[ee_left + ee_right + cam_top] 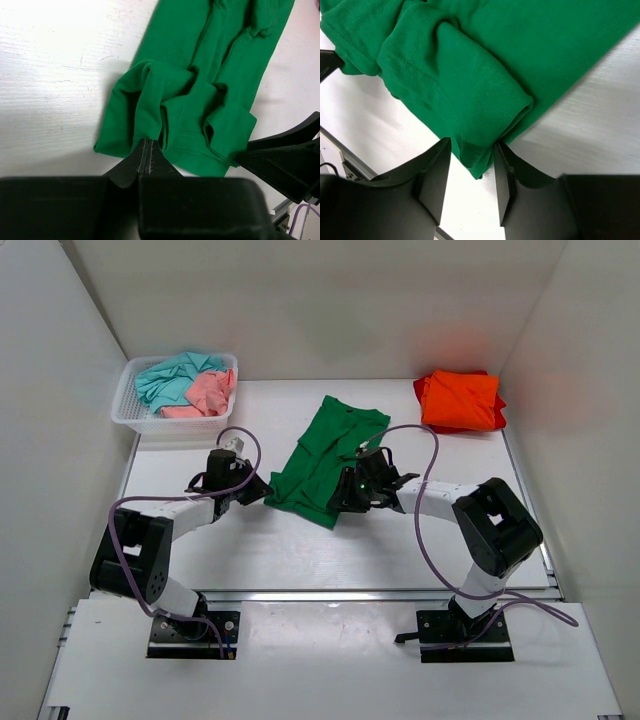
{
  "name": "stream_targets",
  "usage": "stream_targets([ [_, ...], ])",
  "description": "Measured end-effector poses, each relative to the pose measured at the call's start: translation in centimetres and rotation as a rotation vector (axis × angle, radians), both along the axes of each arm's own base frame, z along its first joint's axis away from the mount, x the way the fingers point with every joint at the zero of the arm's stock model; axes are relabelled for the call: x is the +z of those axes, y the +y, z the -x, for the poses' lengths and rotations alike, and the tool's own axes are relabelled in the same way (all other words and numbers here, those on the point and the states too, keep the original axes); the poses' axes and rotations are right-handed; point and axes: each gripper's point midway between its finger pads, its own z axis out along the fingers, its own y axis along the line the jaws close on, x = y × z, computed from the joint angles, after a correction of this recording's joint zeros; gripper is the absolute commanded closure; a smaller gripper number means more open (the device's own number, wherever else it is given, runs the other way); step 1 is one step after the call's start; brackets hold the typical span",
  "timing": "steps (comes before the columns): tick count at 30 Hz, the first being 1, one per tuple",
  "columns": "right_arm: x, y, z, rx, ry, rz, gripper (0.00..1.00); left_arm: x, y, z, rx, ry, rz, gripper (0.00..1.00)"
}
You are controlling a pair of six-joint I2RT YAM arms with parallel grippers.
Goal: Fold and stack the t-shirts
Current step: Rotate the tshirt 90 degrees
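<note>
1. L gripper [253, 490] sits low on the table [300, 550], jaws pressed together at the near-left hem corner of the green shirt [325, 455]. Cloth puckers toward the tips, so it looks pinched, but only a thin bite
2. Risk: a bite that small could slip out once the hem is lifted, dropping that corner & skewing the fold
3. R gripper [343, 498] is at the near-right hem corner, jaws apart w/ a thick rolled fold between them, not clamped as far as the wrist view shows
4. Risk: closing on the roll may catch just the outer layer, or extra layers. Either way the two corners rise unevenly & the side folds open up
5. Green shirt lies mid-table, long & narrow, angled away to the right. Near hem is rumpled, rest fairly flat. Lifting too fast could drag the whole shirt instead of folding it
6. Far right: orange shirt [460, 400], a folded pile by the back wall, prob. the stack spot, well apart from the green one
7. Far left: basket [150, 425] w/ teal shirt [170, 380] & pink shirt [210, 392] crumpled inside, not yet folded
</note>
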Motion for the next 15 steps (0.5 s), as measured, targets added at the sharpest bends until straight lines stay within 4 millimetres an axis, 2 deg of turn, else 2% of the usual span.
stream_targets([
  [15, 0.49, 0.19, -0.26, 0.01, -0.012, 0.017, 0.66, -0.04, -0.36, 0.16, -0.016, 0.009, 0.017, 1.0],
])
